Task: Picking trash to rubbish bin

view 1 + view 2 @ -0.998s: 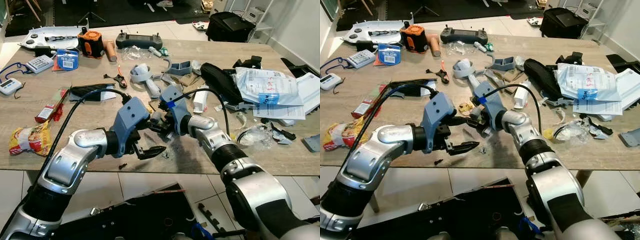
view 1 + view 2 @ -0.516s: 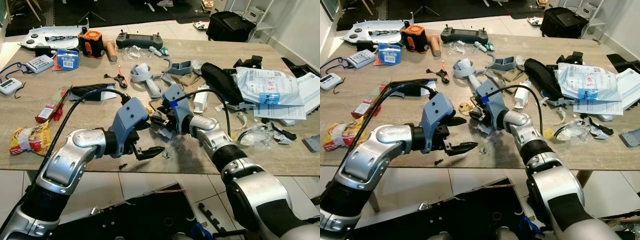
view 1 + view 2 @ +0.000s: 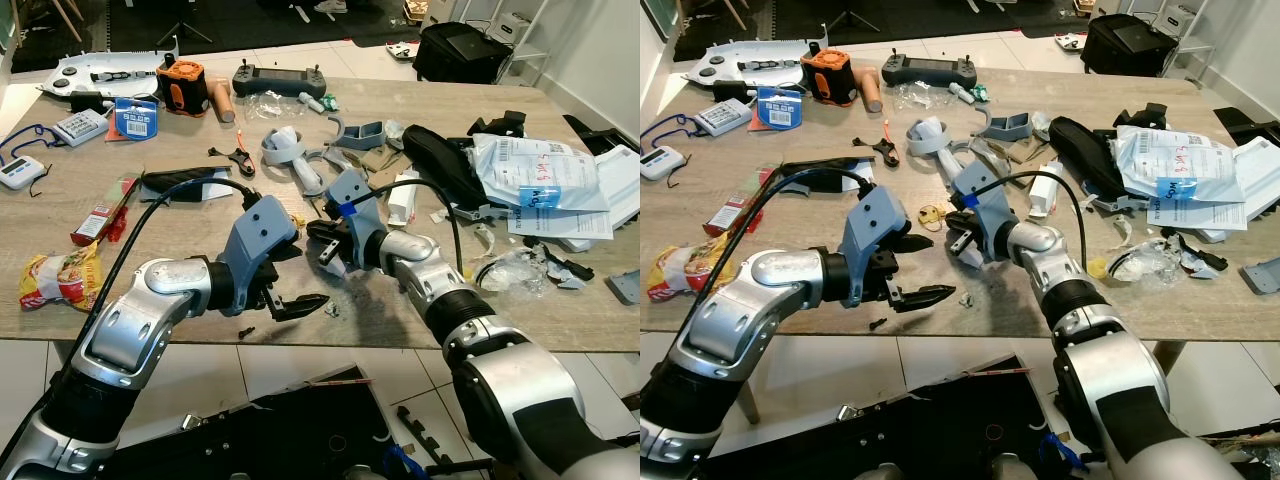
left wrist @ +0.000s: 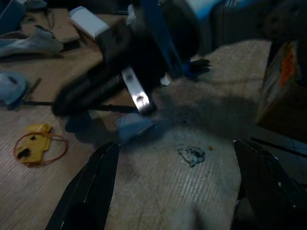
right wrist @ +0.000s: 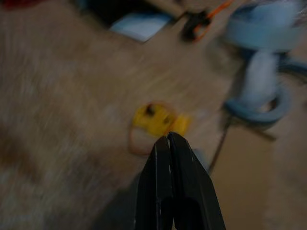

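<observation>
Closest to me, at the near edge of the bench (image 3: 420,325), the left hand (image 3: 290,275) hovers with its fingers spread wide, a tiny grey scrap (image 4: 192,155) lying on the wood between them. Just beyond, the right hand (image 3: 958,243) has its fingers pressed together, apparently gripping nothing, near a pale blue scrap (image 4: 134,126) and a yellow tag (image 5: 158,120). Farther back, wrappers and a snack packet (image 3: 60,277) litter the bench, so most of the clearing looks left to do.

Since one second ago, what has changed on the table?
The right gripper hovered over the wooden table and drew slightly back, fingers shut, above a small grey scrap. The left gripper stayed open beside it; the yellow tag stayed put.
</observation>
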Controlling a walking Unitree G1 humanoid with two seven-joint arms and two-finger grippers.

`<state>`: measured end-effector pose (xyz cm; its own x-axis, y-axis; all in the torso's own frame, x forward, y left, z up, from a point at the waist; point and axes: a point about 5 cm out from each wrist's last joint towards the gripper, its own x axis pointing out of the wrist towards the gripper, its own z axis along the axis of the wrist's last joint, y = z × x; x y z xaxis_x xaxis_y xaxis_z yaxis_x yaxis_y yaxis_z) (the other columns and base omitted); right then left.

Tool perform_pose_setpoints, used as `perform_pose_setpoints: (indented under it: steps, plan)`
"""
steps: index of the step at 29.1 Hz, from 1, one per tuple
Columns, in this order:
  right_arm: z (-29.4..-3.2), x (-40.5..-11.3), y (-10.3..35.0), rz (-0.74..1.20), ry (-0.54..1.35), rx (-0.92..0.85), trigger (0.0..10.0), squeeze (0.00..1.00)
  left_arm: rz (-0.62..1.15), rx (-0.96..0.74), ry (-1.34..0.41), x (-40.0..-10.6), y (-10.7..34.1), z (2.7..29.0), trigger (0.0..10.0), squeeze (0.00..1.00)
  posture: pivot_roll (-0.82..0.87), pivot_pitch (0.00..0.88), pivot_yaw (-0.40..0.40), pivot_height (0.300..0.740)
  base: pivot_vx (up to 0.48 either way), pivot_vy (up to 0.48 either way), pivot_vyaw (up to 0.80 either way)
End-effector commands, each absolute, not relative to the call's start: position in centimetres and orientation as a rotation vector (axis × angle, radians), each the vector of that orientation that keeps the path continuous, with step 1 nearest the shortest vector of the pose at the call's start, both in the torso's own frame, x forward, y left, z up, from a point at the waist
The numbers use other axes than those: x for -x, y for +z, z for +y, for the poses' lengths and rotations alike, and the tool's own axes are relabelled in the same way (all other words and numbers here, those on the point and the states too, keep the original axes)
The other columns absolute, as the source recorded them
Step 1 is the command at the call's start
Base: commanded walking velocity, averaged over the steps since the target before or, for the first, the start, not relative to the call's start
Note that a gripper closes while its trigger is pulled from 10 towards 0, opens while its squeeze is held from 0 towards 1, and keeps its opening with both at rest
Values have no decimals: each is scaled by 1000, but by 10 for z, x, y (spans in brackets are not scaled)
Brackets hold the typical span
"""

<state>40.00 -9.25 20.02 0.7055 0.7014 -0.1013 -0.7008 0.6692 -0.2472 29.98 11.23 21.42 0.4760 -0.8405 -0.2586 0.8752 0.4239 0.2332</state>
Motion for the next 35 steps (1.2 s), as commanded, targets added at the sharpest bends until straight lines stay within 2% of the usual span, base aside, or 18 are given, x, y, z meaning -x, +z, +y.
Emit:
perform_pose_setpoints:
  steps: [1,2,5,8,9,10,13,14,19,21,24,28,32,35]
  plan:
    - [-101,-405,221,-77,747,194,0,0,66,-333,-1031,-301,218,112,10000,0,145,194,-22,740,0,0,0]
    - [-101,-405,221,-77,747,194,0,0,66,-333,-1031,-301,218,112,10000,0,145,194,-22,740,0,0,0]
    - [-122,-408,256,-245,614,31,0,0,-38,-240,-806,-312,228,117,10000,0,142,180,-22,740,0,0,0]
    - [-135,-401,267,-342,520,-76,0,0,-38,-172,-692,-311,221,117,10000,0,132,158,-19,740,0,0,0]
    - [-136,-398,265,-349,509,-68,2784,0,-26,-158,-679,-310,217,115,10000,0,129,146,-9,740,0,0,0]
    - [-134,-395,259,-339,513,-27,9804,0,-18,-158,-671,-310,214,113,10000,0,129,148,-10,740,0,0,0]
    - [-127,-394,241,-274,540,59,10000,43,-9,-178,-675,-311,213,110,10000,0,140,153,-25,740,0,0,0]
    - [-126,-395,237,-259,541,58,10000,1000,-8,-184,-670,-312,214,111,10000,0,148,154,-32,740,0,0,0]
    - [-125,-397,230,-226,554,46,10000,1000,13,-243,-660,-312,213,118,10000,0,164,146,-44,740,0,0,0]
    - [-123,-401,226,-185,573,85,10000,1000,35,-334,-673,-310,211,131,10000,0,177,141,-44,740,0,0,0]
    - [-119,-401,223,-154,592,112,10000,1000,33,-361,-651,-311,213,141,10000,0,170,151,-45,740,0,0,0]
    - [-112,-401,218,-116,639,151,10000,1000,46,-412,-658,-311,212,146,10000,0,174,158,-71,740,0,0,0]
    - [-103,-402,211,-57,723,212,10000,1000,71,-534,-692,-309,208,149,10000,0,186,181,-87,740,0,0,0]
    - [-99,-403,211,-34,732,250,10000,1000,76,-528,-685,-308,211,151,10000,0,183,202,-91,740,0,0,0]
